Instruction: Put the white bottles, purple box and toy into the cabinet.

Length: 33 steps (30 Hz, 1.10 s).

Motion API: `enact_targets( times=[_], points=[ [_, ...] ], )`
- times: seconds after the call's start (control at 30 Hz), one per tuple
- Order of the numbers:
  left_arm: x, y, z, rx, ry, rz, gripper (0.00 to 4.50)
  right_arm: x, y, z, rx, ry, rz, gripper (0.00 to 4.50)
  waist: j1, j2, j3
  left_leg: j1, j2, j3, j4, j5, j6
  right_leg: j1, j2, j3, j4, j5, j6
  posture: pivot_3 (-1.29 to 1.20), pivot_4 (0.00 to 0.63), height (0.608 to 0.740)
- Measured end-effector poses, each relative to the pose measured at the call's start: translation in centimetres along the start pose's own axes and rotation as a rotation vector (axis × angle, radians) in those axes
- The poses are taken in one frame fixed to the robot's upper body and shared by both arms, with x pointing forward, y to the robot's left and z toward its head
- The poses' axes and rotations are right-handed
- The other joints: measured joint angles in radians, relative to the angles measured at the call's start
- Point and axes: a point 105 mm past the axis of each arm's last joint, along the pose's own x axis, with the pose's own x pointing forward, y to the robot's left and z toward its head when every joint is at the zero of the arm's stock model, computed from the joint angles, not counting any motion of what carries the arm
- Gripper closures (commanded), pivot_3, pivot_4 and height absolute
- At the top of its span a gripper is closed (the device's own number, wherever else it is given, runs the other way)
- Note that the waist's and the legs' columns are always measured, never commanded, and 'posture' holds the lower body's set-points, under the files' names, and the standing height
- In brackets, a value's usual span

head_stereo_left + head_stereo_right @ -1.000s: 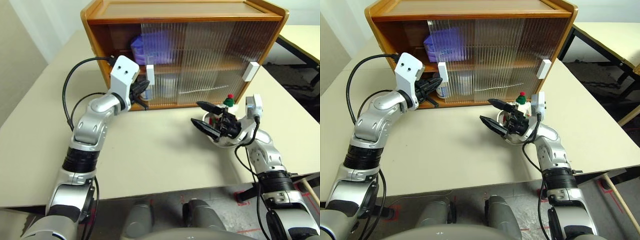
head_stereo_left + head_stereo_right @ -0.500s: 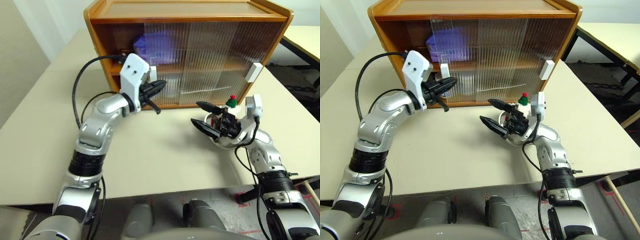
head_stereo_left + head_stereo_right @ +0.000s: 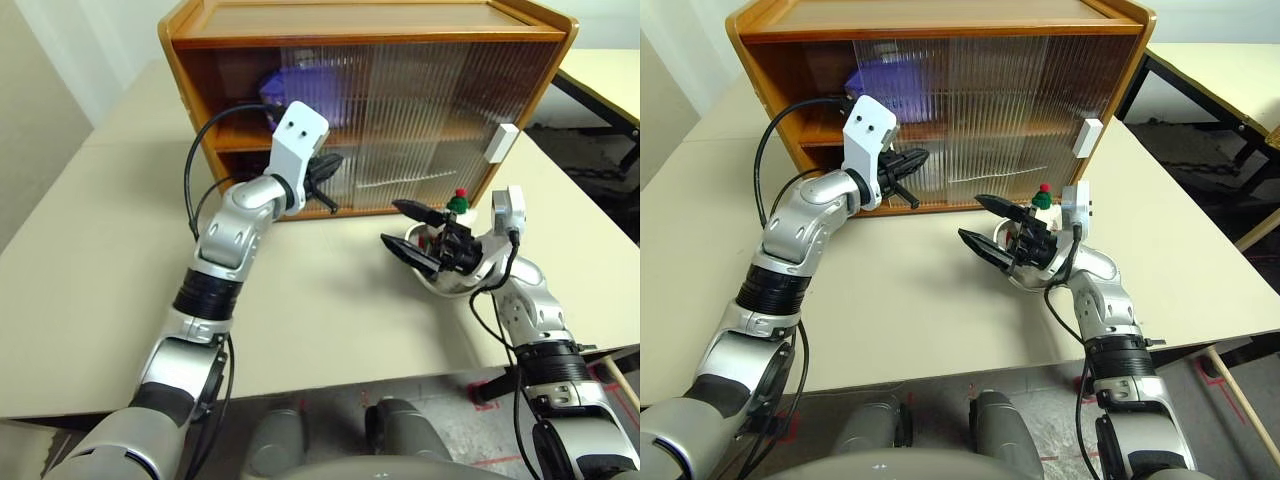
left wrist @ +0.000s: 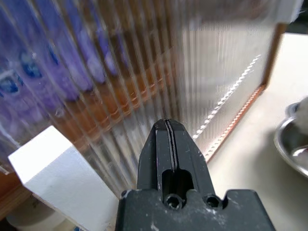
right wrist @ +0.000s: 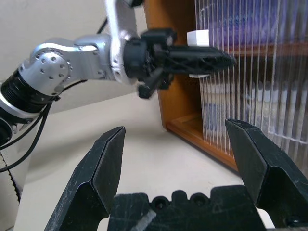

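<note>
Since the earlier frame, the left gripper (image 3: 325, 168), its two black fingers pressed together on nothing, has swept rightward along the front of the large orange-brown wooden cabinet (image 3: 370, 20), and the ribbed translucent sliding door (image 3: 330, 120) with its white rectangular handle (image 4: 53, 173) has stayed about where it was, leaving the cabinet's left end open. The soft lilac-purple box (image 3: 890, 78) lies on the upper shelf above and just behind that gripper, partly screened by the door; one squat white bottle (image 4: 29, 219) can be made out low beside the handle, and the second cannot be told. The right gripper (image 3: 412, 232) hangs with its fingers spread wide, pinching nothing. The small white plush bear toy in its red-and-green hat (image 3: 456, 203) stands just behind that gripper, beside a shallow steel dish (image 4: 293, 149), upright, so its long axis runs vertically. The right arm is plainly nearer the toy, so grasping it probably falls to that gripper, which points away from the toy and would need to turn back toward it.
</note>
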Motion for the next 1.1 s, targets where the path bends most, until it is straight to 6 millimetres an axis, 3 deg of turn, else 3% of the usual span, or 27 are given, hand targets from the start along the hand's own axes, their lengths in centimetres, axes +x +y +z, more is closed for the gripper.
enact_targets(
  times=[0.4, 1.1],
  points=[
    [-0.7, 1.8, 0.5, 0.012, 0.013, 0.07, 4.46, 0.0, -0.1, 0.0, 0.002, 0.004, -0.005, 0.0, -0.016, 0.0, 0.0, 0.0, 0.0, 0.0, 0.0, 0.0, 0.0, 0.0, 0.0, 0.0, 0.0, 0.0, 0.0, 0.12, 0.0, 0.74],
    [-3.7, 3.9, -1.1, -0.009, 0.044, 0.167, 4.46, 0.2, -0.1, 0.2, -0.004, 0.001, 0.015, 0.0, -0.015, 0.0, 0.0, 0.002, 0.0, 0.0, 0.0, 0.0, 0.0, 0.0, 0.0, 0.0, 0.002, 0.001, 0.0, 0.16, 0.0, 0.74]
  ],
)
